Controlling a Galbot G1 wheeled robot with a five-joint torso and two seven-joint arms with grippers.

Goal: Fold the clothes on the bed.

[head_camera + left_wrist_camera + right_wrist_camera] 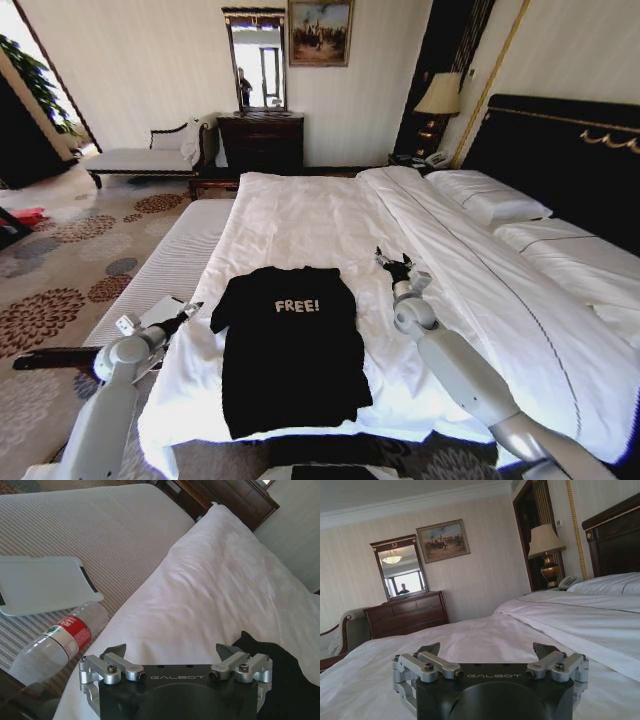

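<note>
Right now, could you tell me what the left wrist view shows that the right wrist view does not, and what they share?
The left wrist view has the left gripper, fingers open, at the edge of the bed, with a sleeve of the black T-shirt beside it, plus a plastic bottle and a white tray on a striped surface alongside. The right wrist view has the right gripper, open, low over the duvet, facing a dresser, mirror, painting and lamp. Both share the white bedding.

The bed (330, 215), dressed in white, carries 1 black T-shirt (290, 350) spread flat near its foot and 2 pillows (490, 200) by the headboard.
</note>
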